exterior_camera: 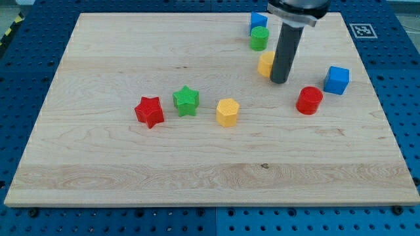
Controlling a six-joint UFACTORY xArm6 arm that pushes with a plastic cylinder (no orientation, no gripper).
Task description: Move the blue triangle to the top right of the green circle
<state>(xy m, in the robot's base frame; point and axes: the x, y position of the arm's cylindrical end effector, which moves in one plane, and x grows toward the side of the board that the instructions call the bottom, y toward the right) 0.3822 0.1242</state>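
Standing near the view's top right of the wooden board, the dark rod has its tip planted right beside a yellow block, which it partly hides; whether the two touch I cannot tell. No pincer exists on this arm, only the rod, so nothing is spread or pinched.

Up at the board's top edge sits a small blue block, which I take to be the blue triangle, though its shape is hard to make out. It lies just above the green circle, apparently touching it, and only slightly to the view's left of centre. A blue cube rests further right, with a red cylinder below and left of it. A red star, green star and yellow hexagon sit mid-board, well apart from the action.

By my reckoning the job is at the approach step: the triangle is above the circle but not yet to its right. The next move seems to call for bringing the tip round to the triangle's left side and nudging it rightward, without disturbing the circle, and with little board to spare above.
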